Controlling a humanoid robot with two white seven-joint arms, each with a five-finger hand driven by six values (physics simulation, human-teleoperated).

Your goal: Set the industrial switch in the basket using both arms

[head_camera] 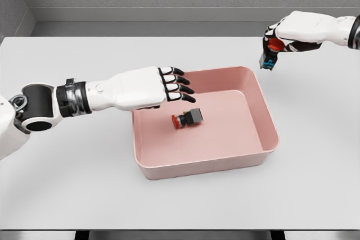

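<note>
A pink basket (264, 122) sits on the white table right of centre. Inside it lies one industrial switch (189, 118), dark grey with a red button, on its side near the left wall. My left hand (179, 85) hovers over the basket's left rim, fingers stretched out and holding nothing, just above and left of that switch. My right hand (277, 45) is up at the far right, beyond the basket's far right corner, curled around a second switch (270, 53) with a red top and blue-grey body hanging below the palm.
The white table (73, 184) spreads wide around the basket. A grey wall runs behind its far edge.
</note>
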